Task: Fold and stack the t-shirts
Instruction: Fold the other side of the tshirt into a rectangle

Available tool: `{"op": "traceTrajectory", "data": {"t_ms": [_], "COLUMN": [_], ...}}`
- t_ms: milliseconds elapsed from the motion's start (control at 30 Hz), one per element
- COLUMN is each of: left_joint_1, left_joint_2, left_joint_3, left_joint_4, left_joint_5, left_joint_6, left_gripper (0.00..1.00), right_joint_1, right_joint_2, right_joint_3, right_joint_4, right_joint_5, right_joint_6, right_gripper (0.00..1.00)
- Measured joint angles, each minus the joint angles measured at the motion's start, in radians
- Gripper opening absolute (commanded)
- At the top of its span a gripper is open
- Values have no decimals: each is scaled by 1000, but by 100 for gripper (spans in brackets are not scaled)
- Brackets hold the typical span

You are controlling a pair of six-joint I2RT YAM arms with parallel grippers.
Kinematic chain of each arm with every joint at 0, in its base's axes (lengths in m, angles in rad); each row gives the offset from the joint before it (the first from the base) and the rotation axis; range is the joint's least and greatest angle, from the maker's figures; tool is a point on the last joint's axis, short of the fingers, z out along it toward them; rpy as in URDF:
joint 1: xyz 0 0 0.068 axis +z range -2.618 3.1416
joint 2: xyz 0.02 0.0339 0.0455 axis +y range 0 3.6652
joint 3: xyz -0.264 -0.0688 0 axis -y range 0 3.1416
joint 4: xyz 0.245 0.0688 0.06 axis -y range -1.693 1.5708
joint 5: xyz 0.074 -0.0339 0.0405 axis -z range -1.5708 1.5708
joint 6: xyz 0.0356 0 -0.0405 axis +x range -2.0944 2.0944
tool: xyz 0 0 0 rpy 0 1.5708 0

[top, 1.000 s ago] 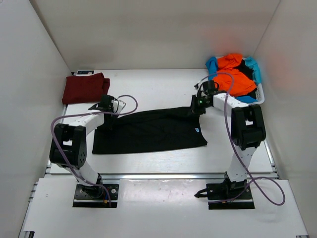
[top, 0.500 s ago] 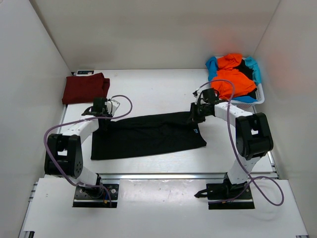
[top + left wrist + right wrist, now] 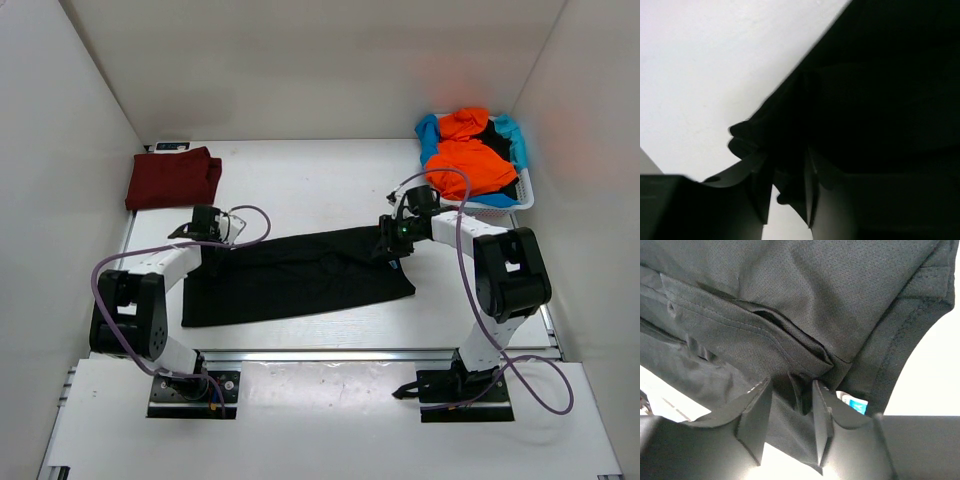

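Top: the black shirt [image 3: 300, 275] lies spread out between my arms, left gripper [image 3: 210, 243] at its left corner, right gripper [image 3: 390, 243] at its right corner. Left wrist: fingers parted, cloth bunched between them. Right wrist: fingers parted around a loose fold. Beside them is a small blue tag [image 3: 856, 404], print unreadable.

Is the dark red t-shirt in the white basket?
No, the dark red t-shirt lies on the table far left, apart from the basket.

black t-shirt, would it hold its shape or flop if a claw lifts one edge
Probably floppy: the black t-shirt lies in soft folds and bunches at its edge. Likely light: the knit looks thin. A push would probably wrinkle it.
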Motion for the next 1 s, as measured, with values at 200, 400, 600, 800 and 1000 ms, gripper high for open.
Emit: {"op": "traceTrajectory", "data": {"t_ms": [200, 400, 600, 800, 1000], "left_joint_1": [14, 51, 55, 73, 106], "left_joint_2": [-42, -122, -146, -145, -51], "left_joint_3": [19, 137, 164, 156, 228], "left_joint_4": [-121, -316, -476, -378, -279], "left_joint_5": [52, 180, 283, 192, 135], "left_joint_6": [-26, -24, 23, -96, -227], "left_gripper": [43, 27, 29, 77, 81], "right_joint_1": [0, 66, 172, 214, 244], "right_joint_2": [-17, -69, 3, 203, 317], "right_joint_3": [0, 76, 307, 549, 565], "right_joint_4": [-30, -117, -165, -172, -207], "right_joint_5": [7, 45, 71, 121, 138], "right_joint_6": [-27, -67, -69, -56, -43], "right_gripper": [46, 48, 55, 75, 73]}}
